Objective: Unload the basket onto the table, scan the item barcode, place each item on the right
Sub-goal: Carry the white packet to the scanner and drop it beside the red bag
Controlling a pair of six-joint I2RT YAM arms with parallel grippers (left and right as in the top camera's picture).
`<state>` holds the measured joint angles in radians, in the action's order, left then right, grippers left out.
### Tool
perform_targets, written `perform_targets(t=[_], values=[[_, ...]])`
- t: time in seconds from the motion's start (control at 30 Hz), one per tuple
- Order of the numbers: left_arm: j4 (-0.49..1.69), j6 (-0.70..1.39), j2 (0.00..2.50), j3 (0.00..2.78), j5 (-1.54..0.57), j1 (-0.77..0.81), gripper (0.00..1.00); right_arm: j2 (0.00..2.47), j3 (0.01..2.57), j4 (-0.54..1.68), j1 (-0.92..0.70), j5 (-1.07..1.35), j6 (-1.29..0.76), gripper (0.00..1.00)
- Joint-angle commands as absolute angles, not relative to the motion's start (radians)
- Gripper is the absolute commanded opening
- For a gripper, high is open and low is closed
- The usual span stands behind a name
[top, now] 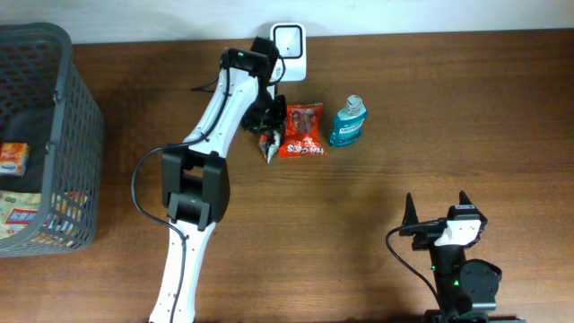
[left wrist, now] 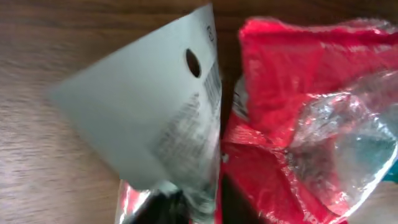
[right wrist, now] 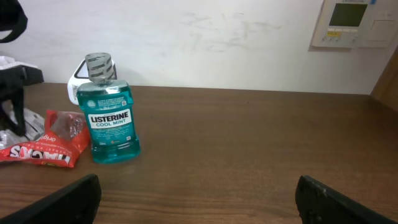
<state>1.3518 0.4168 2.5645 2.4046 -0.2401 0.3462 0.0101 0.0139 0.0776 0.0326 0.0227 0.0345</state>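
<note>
A small packet with a pale silver back, a hang hole and fine print sits at the tip of my left gripper, just below the white scanner. In the left wrist view the packet is blurred. Its lower end runs down between my dark fingers, so the hold is unclear. A red snack bag lies right beside it. My right gripper rests near the front edge, jaws wide apart and empty.
A blue mouthwash bottle stands to the right of the red bag. A dark wire basket holding several packets sits at the far left. A wall panel shows behind the table.
</note>
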Motion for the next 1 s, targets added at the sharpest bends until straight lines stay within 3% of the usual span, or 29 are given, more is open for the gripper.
perform_targets(t=[0.0, 0.13, 0.23, 0.3, 0.33, 0.37, 0.4, 0.43, 0.83, 0.97], values=[[1.362, 0.426, 2.568, 2.411, -0.269, 0.352, 0.31, 0.004, 0.006, 0.08, 0.027, 0.014, 0.036, 0.99], [1.411, 0.41, 2.568, 2.481, -0.273, 0.349, 0.37, 0.004, 0.006, 0.08, 0.027, 0.014, 0.037, 0.99], [1.486, 0.387, 2.568, 2.62, -0.269, 0.329, 0.54, 0.004, 0.006, 0.079, 0.027, 0.014, 0.036, 0.99], [1.563, 0.36, 2.568, 2.774, -0.266, 0.295, 0.59, 0.004, 0.006, 0.08, 0.027, 0.014, 0.037, 0.99], [1.596, 0.34, 2.568, 2.844, -0.266, 0.277, 0.66, 0.004, 0.006, 0.08, 0.027, 0.014, 0.036, 0.99], [1.65, 0.3, 2.568, 2.952, -0.266, 0.246, 0.8, 0.004, 0.006, 0.08, 0.027, 0.014, 0.037, 0.99], [1.69, 0.26, 2.568, 3.03, -0.266, 0.221, 0.82, 0.004, 0.006, 0.079, 0.027, 0.014, 0.036, 0.99], [1.689, 0.202, 2.563, 3.11, -0.267, 0.187, 0.99, 0.004, 0.006, 0.08, 0.027, 0.014, 0.037, 0.99], [1.688, 0.156, 2.205, 3.137, -0.265, -0.352, 0.99, 0.004, 0.006, 0.079, 0.027, 0.014, 0.036, 0.98], [1.688, 0.155, 2.199, 3.102, -0.048, -0.479, 0.99, 0.004, 0.006, 0.079, 0.027, 0.014, 0.036, 0.98]])
